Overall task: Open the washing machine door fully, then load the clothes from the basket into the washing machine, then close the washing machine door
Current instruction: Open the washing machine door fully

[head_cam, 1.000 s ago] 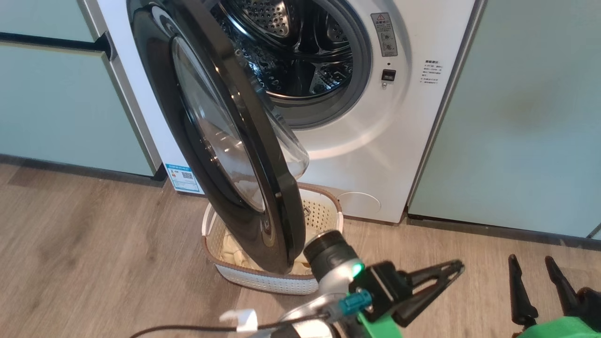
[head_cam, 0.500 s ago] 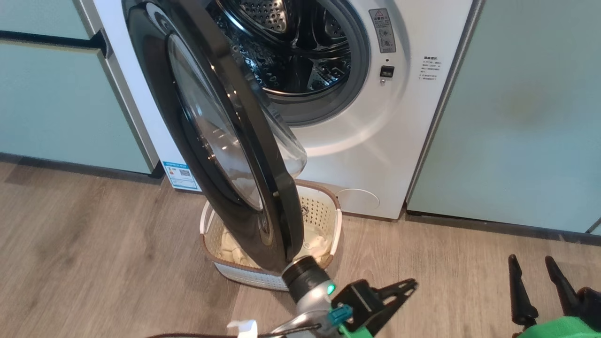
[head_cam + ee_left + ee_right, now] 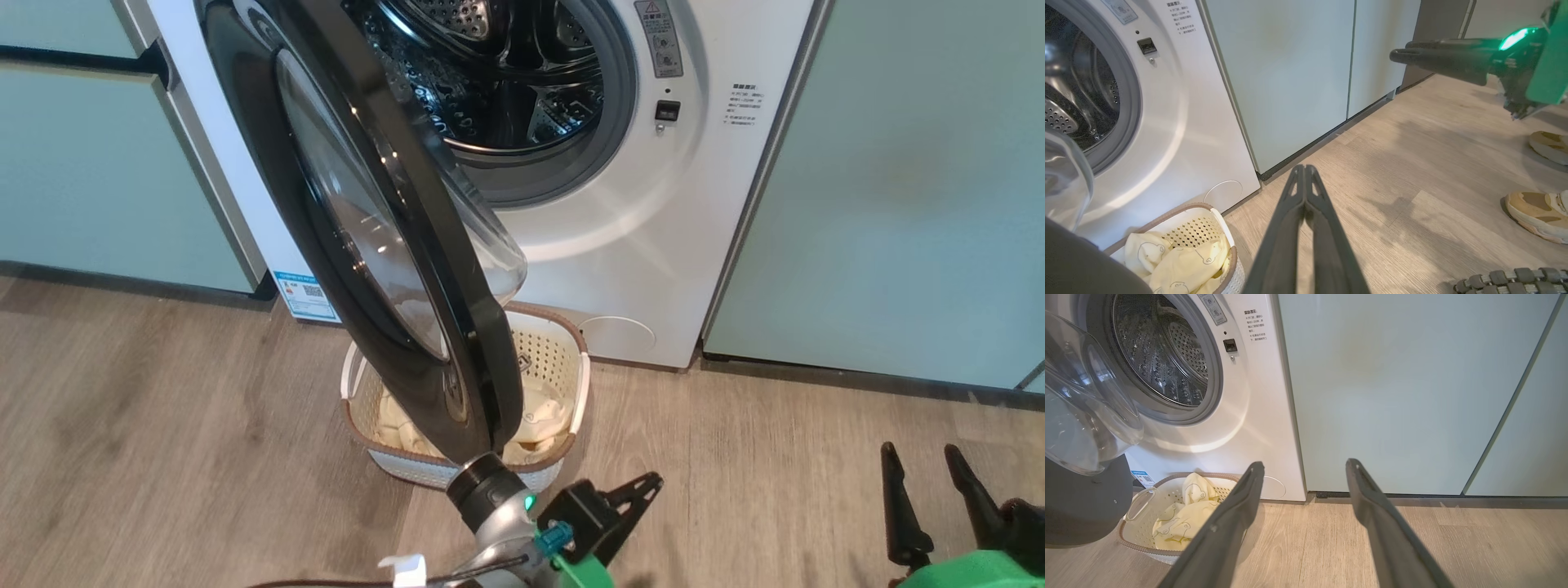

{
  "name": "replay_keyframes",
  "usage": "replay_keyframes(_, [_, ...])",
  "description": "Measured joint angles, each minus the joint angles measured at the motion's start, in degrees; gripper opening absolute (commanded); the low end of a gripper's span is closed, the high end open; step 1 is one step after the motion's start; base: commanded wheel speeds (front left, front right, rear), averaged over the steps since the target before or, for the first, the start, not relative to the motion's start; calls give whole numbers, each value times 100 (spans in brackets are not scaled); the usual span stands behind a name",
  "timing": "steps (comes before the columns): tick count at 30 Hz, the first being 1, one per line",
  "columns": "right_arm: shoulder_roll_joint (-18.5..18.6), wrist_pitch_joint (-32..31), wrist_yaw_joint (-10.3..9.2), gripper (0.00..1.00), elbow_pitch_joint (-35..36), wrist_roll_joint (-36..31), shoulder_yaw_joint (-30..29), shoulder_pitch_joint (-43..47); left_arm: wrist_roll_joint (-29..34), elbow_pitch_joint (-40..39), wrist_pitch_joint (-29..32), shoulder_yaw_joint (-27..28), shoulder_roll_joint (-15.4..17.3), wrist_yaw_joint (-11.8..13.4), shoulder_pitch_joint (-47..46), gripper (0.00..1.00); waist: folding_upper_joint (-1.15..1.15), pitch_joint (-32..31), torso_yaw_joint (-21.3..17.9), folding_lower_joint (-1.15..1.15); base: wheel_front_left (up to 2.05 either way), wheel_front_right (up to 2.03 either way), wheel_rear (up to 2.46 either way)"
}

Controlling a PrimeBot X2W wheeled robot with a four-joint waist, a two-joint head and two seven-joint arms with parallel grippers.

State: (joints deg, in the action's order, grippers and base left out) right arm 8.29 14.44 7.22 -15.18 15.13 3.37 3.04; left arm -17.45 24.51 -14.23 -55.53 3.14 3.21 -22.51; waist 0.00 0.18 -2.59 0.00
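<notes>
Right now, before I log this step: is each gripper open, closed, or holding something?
Left gripper: closed, holding nothing.
Right gripper: open, holding nothing.

The washing machine stands between cabinets on either side. Its door juts out over the basket, which sits on the floor just before the machine, the clothes in it. The left gripper hangs right of the basket, the right gripper farther right.
</notes>
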Motion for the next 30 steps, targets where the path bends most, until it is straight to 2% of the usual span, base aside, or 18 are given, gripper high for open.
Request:
replay_keyframes(6, [11,0,0,100,-1,1,0,-1,-166,-412,-41,204,-18,264,0,0,0,35,41,0,0,0,0])
replay_keyframes(10, [13,0,0,100,-1,1,0,-1,-240,-527,-41,425,-16,353,2,0,0,43,87,0,0,0,0])
replay_keyframes(21, [34,0,0,100,0,1,22,-1,-352,-567,-41,1076,-21,401,18,0,0,88,307,0,0,0,0])
replay_keyframes(30, [42,0,0,100,1,1,48,-1,-432,-558,-41,1254,-21,407,170,0,0,84,454,0,0,0,0])
